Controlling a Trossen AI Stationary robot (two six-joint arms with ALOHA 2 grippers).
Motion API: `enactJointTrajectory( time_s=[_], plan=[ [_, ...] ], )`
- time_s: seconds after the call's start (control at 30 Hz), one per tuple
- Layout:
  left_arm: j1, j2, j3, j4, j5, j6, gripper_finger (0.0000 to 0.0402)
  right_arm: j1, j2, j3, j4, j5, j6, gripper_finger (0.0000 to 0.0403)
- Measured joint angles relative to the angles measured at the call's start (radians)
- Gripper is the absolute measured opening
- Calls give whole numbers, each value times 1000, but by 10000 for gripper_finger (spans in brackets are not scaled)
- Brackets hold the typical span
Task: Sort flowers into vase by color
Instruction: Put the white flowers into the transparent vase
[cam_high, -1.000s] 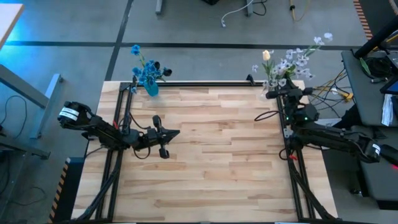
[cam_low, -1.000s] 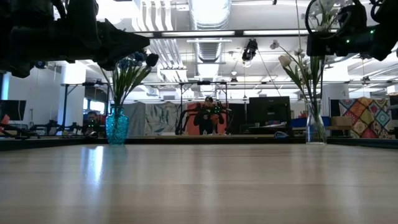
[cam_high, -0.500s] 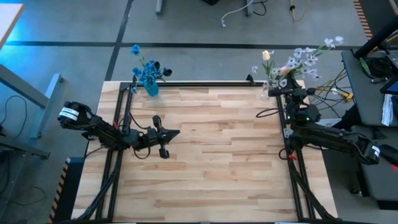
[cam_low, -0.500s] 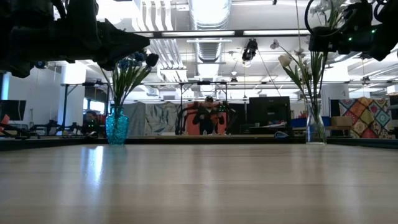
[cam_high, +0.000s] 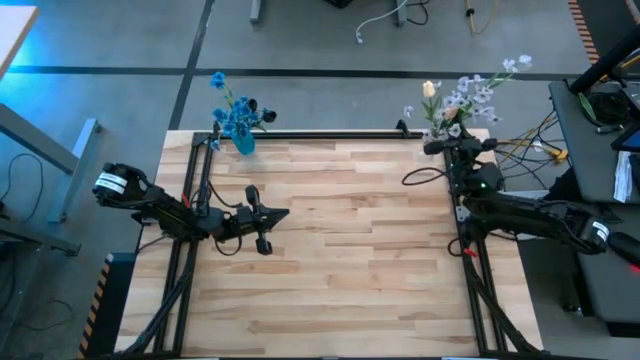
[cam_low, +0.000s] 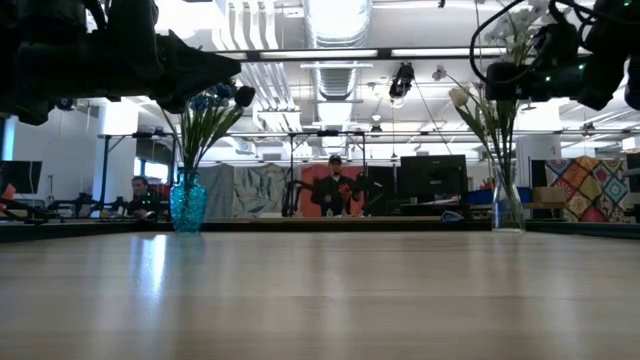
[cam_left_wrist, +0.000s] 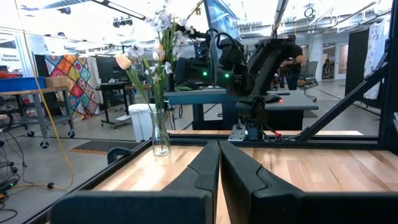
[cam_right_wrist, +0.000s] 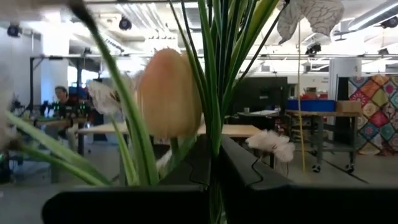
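Observation:
A blue glass vase (cam_high: 243, 143) with blue flowers (cam_high: 238, 115) stands at the table's far left corner. At the far right corner a clear vase (cam_low: 507, 205) holds a peach tulip (cam_high: 428, 89) and white-lilac sprigs (cam_high: 475, 95). My right gripper (cam_high: 430, 148) hovers just above that vase among the stems, shut on one thin green stem. My left gripper (cam_high: 285, 213) is shut, holds nothing, and points level across the table from the left side. My right gripper pinches a thin green flower stem (cam_right_wrist: 214, 134) between its two fingers, coming at it roughly level from the table's right side, across the stem. The stem stands upright among the others above the clear vase. Leaves and the fingers hide its lower end.
Black frame rails (cam_high: 330, 135) run along the far, left and right table edges. The wide wooden tabletop (cam_high: 340, 250) lies between the arms. People (cam_low: 335, 185) sit at desks in the room beyond the far edge. Cables (cam_high: 530, 145) lie off the right side.
The long white-lilac sprig above the clear vase has swayed: its blossom end swung out toward the right and came back. My left arm has kept still.

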Motion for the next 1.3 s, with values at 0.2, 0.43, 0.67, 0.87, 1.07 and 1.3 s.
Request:
enactJointTrajectory(
  time_s=[0.2, 0.43, 0.67, 0.87, 1.07, 1.3],
  plan=[
    [0, 0, 0, 0, 0, 0, 0, 0, 40, 0, -5, 7, 9, 16],
    [0, 0, 0, 0, 0, 0, 0, 0, 58, 0, -9, 47, 11, 57],
    [0, 0, 0, 0, 0, 0, 0, 1, 57, 0, -18, 67, 21, 119],
    [0, 0, 0, 0, 0, 0, 0, 1, 56, 43, -181, 118, 80, 163],
    [0, 0, 0, 0, 5, 0, 0, 1, 56, 150, -467, 116, 160, 189],
    [0, 0, 0, 0, 6, -6, 0, 1, 56, 335, -909, 115, 280, 199]
  ],
)
